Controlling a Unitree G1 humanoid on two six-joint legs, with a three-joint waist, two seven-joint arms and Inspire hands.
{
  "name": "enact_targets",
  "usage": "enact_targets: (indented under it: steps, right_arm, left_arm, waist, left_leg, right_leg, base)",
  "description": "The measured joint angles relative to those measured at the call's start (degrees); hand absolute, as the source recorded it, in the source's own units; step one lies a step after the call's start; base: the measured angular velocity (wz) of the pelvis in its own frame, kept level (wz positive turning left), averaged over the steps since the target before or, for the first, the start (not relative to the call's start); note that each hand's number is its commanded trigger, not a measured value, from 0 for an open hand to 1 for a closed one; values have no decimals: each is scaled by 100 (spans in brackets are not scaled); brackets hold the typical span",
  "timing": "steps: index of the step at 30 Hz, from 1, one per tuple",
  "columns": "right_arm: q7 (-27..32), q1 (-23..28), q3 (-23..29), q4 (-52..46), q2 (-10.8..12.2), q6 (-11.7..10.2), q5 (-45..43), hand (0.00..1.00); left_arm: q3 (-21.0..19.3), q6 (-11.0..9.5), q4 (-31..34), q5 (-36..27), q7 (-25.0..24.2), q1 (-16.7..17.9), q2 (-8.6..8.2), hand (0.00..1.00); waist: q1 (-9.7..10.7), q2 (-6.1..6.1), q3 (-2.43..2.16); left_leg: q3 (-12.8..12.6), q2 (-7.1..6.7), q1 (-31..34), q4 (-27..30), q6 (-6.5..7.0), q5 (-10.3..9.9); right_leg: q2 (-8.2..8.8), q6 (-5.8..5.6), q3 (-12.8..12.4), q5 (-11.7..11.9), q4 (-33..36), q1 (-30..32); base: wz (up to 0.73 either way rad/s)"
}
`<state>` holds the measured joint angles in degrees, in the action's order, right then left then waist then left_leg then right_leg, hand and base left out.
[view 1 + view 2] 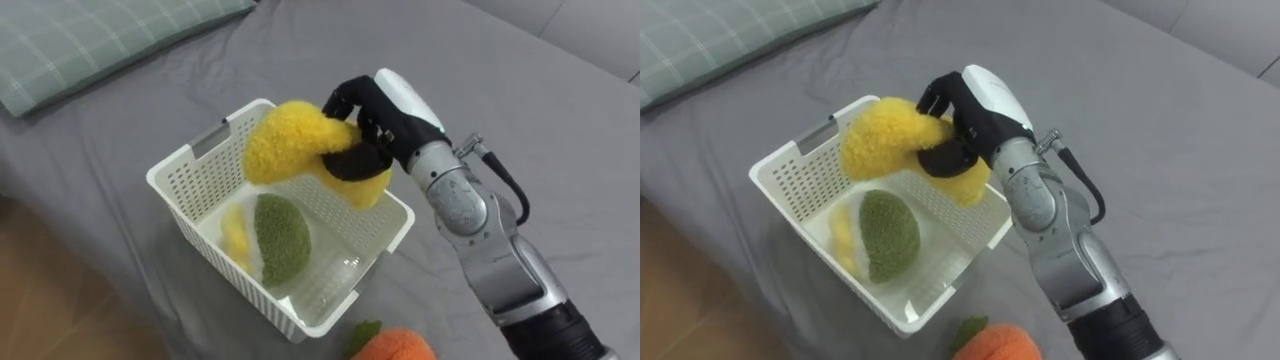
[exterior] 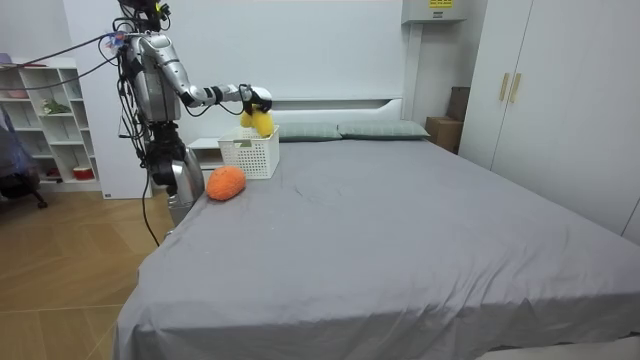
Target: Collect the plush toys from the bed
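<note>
The robot stands on the wooden floor at the side of the bed (image 1: pixel 520 90), up near the head end, with its right arm stretched out level over the mattress. The right hand (image 1: pixel 390 115) has its fingers curled tight around a fluffy yellow toy (image 1: pixel 290 140), with the thumb pressed into the fur from below. The toy hangs in the air over the far side of a white slotted basket (image 1: pixel 190 160). One end bulges out past the fingers above the open basket, and the other droops by the far rim; I cannot tell whether it touches the rim.

The basket sits on the grey sheet close to the bed's edge on the robot's side, near the corner by the pillows. Inside it, a green fuzzy toy (image 1: pixel 282 238) lies on the bottom, and a smaller pale yellow piece (image 1: pixel 235 232) rests beside it against the wall nearest the bed's edge.

An orange plush toy (image 1: pixel 395 347) with a bit of green at its top lies on the sheet just beside the basket's near corner, outside it, on the side toward the foot of the bed.

A checked green pillow (image 1: pixel 90 40) lies at the head of the bed beyond the basket.
</note>
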<state>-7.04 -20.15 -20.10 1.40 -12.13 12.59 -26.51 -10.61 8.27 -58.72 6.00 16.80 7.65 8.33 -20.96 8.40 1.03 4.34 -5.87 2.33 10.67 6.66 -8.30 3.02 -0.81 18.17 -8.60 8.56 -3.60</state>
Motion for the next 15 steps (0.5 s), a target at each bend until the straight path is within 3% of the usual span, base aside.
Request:
enact_targets:
  steps: [15]
  right_arm:
    - [10,-1,-2,146,-5,-2,87,0]
  left_arm:
    - [24,96,210,42,1,-25,-3,0]
  waist:
    - [19,-70,32]
  left_leg:
    - [-1,0,4,12,0,1]
  right_leg:
    - [-6,-2,-50,3,5,11]
  base:
    - [0]
